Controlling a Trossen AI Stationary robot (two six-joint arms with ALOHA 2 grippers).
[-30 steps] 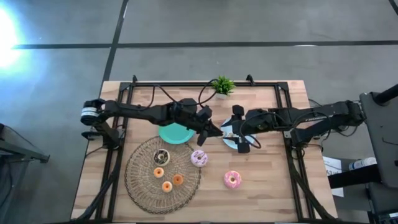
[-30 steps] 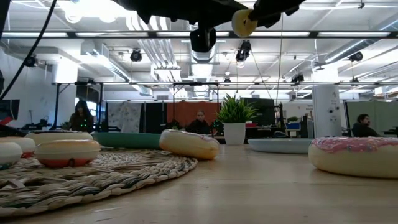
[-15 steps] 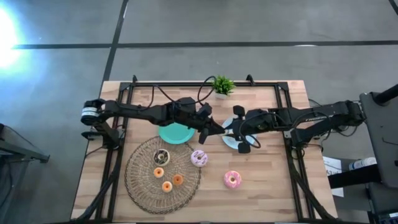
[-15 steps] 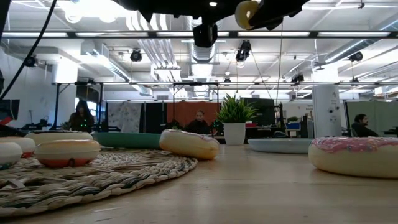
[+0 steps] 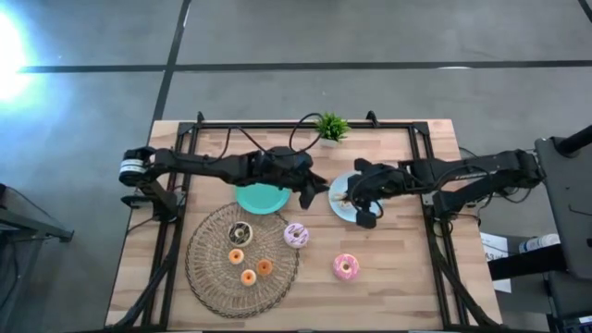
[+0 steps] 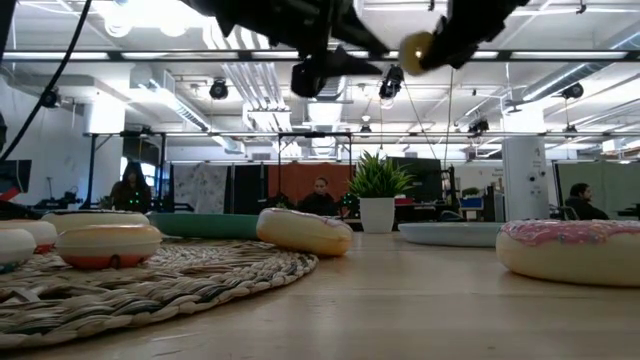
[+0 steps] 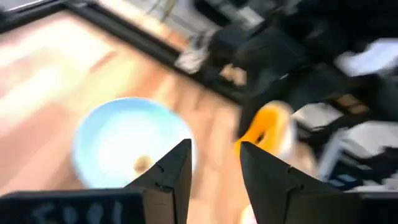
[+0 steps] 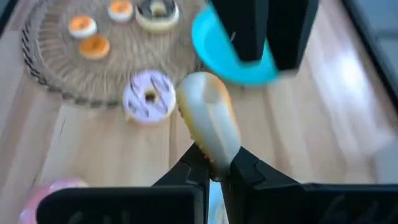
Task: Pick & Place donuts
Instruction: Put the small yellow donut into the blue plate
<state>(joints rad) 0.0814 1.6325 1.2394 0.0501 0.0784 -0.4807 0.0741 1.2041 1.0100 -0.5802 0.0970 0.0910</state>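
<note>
Pretty crowded in the middle from where I'm driving: the left gripper (image 5: 319,190) and the right gripper (image 5: 350,196) sit nose to nose above the gap between the teal plate (image 5: 260,198) and the light-blue plate (image 5: 343,205), so neither arm has much room to swing inward. Down front, the woven mat (image 5: 211,268) with its small donuts, the striped lilac donut (image 5: 296,235) at its edge and the bright pink donut (image 5: 346,266) block low passes, and the little potted plant (image 5: 332,128) guards the back edge. Bare wood at the front right corner looks like the easiest lane

Bright ceiling lights, blurred wrist views
</note>
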